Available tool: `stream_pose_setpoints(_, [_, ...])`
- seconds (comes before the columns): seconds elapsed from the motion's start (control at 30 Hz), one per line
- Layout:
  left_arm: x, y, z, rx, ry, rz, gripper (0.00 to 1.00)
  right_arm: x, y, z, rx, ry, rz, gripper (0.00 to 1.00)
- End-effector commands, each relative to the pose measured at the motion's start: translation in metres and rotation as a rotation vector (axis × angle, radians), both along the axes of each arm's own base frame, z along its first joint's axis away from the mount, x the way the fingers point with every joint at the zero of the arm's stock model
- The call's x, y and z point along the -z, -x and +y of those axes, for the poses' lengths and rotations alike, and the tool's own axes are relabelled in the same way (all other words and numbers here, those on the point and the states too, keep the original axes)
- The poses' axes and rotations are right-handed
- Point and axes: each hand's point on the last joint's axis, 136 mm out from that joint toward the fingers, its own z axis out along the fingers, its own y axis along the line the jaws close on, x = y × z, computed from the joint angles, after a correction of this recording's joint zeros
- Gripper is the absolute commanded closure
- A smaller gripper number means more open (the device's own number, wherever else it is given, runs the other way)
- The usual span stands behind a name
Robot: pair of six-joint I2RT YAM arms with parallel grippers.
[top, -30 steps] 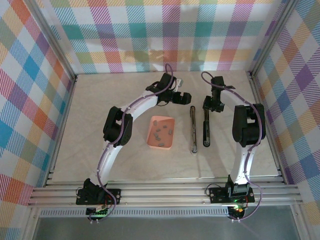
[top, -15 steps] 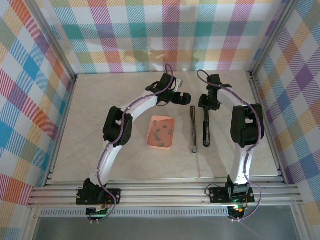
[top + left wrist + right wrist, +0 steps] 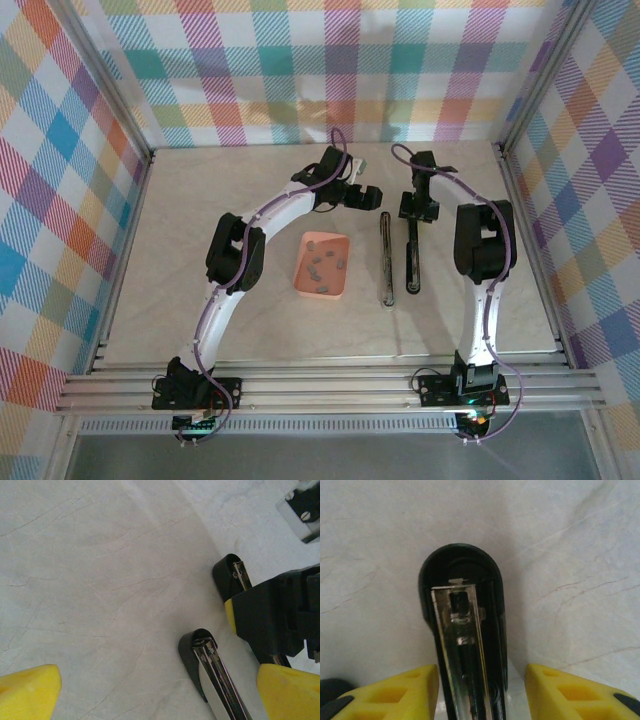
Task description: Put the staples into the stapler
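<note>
The stapler (image 3: 386, 260) lies opened flat on the table as two long arms side by side, the second arm (image 3: 412, 255) to the right. Small grey staples (image 3: 322, 266) lie loose in the pink tray (image 3: 301, 277). My right gripper (image 3: 416, 207) straddles the far end of the right stapler arm (image 3: 465, 625). Its yellow fingers (image 3: 405, 690) stand on both sides with a gap on each side. My left gripper (image 3: 374, 197) hangs wide open over the far end of the left arm (image 3: 212, 670), with nothing held between its fingers (image 3: 30, 690).
Checked walls with metal posts close in the table on three sides. The tray sits left of the stapler, under the left forearm (image 3: 280, 215). Bare marbled tabletop (image 3: 200, 260) spreads to the left and toward the near edge.
My right gripper has come down a little and shifted slightly left, and its jaws have narrowed a little; the right elbow swung left. The left arm has not moved.
</note>
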Motion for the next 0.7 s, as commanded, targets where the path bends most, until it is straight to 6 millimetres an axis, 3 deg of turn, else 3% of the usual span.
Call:
stream_pose_setpoints(0.0, [-0.031, -0.002, 0.003, 0.001, 0.01, -0.051, 0.0, -0.003, -0.004, -0.002, -0.013, 0.011, -0.002, 0.63])
stream_pose_setpoints(0.27, [-0.034, 0.0, 0.002, -0.002, 0.016, -0.05, 0.0, -0.01, 0.004, -0.002, -0.013, 0.0, -0.039, 0.76])
stream_pose_setpoints(0.67, [-0.039, 0.002, 0.002, -0.024, 0.047, -0.042, 0.0, -0.042, 0.01, 0.0, -0.058, -0.014, -0.194, 0.81])
